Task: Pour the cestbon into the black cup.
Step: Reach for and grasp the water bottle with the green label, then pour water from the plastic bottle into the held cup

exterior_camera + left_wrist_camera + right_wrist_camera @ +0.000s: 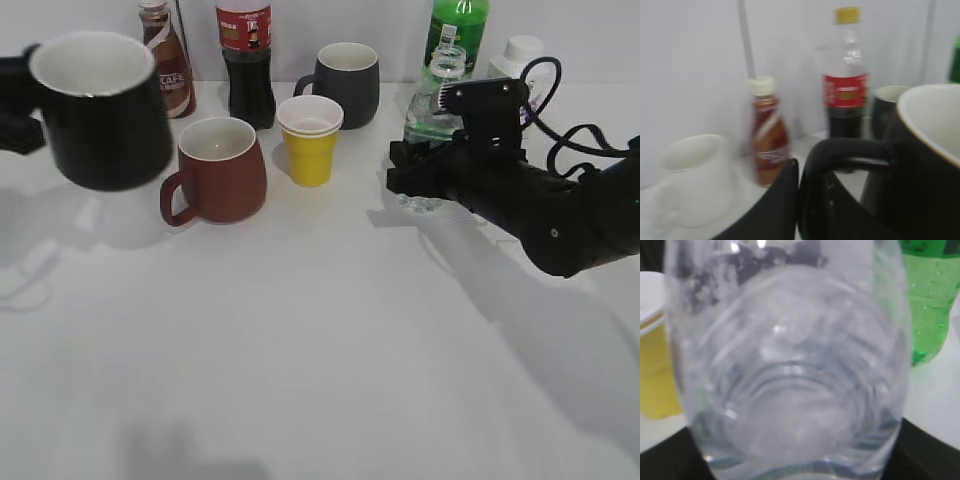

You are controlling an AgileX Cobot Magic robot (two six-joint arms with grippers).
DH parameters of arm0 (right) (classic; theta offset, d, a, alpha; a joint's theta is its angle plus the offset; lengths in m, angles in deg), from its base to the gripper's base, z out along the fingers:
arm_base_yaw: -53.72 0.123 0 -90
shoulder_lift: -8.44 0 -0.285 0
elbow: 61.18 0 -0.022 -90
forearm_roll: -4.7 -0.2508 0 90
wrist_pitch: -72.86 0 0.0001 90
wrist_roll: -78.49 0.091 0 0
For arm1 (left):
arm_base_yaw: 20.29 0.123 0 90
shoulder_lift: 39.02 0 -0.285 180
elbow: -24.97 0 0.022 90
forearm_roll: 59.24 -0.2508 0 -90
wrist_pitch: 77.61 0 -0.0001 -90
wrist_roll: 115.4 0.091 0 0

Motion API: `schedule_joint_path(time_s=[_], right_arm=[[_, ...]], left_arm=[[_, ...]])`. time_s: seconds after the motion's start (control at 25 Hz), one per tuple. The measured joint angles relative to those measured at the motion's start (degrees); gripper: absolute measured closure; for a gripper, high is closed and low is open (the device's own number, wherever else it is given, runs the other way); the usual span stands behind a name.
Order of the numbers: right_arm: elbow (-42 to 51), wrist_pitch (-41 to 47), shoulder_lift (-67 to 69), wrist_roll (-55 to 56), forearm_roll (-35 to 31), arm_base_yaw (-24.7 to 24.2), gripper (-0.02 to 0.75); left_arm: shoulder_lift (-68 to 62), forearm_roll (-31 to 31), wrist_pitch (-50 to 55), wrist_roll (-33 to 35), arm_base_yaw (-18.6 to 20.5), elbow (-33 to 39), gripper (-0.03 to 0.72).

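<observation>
- The white table (300, 350) is bare across its near half; soft shadows fall at 7 and 4 o'clock. A plain pale wall (90, 20) closes the scene at 12 o'clock.
- The right gripper (415, 170) reaches in from 3 o'clock on a black arm with looped cables, roughly level with the table top. Its fingers sit on either side of the cestbon (432, 130); the right wrist view fills with the clear ribbed body, black finger parts at both lower corners. Firm contact cannot be confirmed.
- The cestbon stands upright near 2 o'clock, with its base on the table. It is transparent and uncapped.
- The left gripper (799, 200) enters from 9 o'clock and pinches the loop handle of the black cup (100, 110), holding it raised above the table, upright, white interior visible.
- The mid row holds a reddish-brown mug (215, 170) and a yellow paper cup (310, 140) with white cups nested inside.
- The far row, at 11 to 1 o'clock, holds a coffee bottle (165, 60), cola bottle (245, 60), dark-grey mug (345, 85), and green soda bottle (458, 30) directly behind the cestbon.
</observation>
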Motion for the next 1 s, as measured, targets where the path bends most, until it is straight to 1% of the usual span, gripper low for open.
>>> schedule_joint_path(time_s=[0.08,0.12,0.24,0.32,0.4,0.48,0.6,0.68,0.76,1.0], right_arm=[[0.57,1.21,-1.21,0.00,1.56,0.00,0.288],[0.95,3.11,-2.30,-0.05,3.66,0.00,0.288],[1.61,10.78,-7.56,-0.74,14.43,0.29,0.288],[1.67,13.88,-11.97,-2.49,20.93,1.21,0.288],[1.67,16.05,-15.78,-6.98,23.69,2.28,0.288],[1.62,17.25,-18.80,-12.83,24.69,3.25,0.288],[1.57,19.11,-21.69,-22.48,25.10,4.45,0.288],[1.57,19.41,-22.47,-29.49,25.28,5.02,0.288],[1.51,19.36,-22.46,-35.22,25.35,5.14,0.288],[1.51,17.74,-22.46,-47.86,25.48,5.14,0.288]], left_arm=[[0.51,-0.22,2.71,-0.47,-3.60,0.00,0.641],[1.06,-0.31,5.10,-0.69,-5.32,0.00,0.641],[2.66,-0.09,12.17,-0.97,-11.95,0.05,0.641],[3.16,0.48,15.31,-1.02,-16.80,0.05,0.641],[3.16,2.08,17.20,-1.09,-21.25,0.05,0.641],[3.16,4.56,18.89,-1.20,-25.68,0.05,0.641],[3.16,7.18,20.27,-1.19,-30.17,0.05,0.641],[3.16,8.50,20.61,-1.19,-31.77,0.05,0.641],[3.16,9.69,21.14,-1.22,-32.55,0.05,0.641],[3.16,10.25,22.17,-1.22,-32.76,0.05,0.641]])
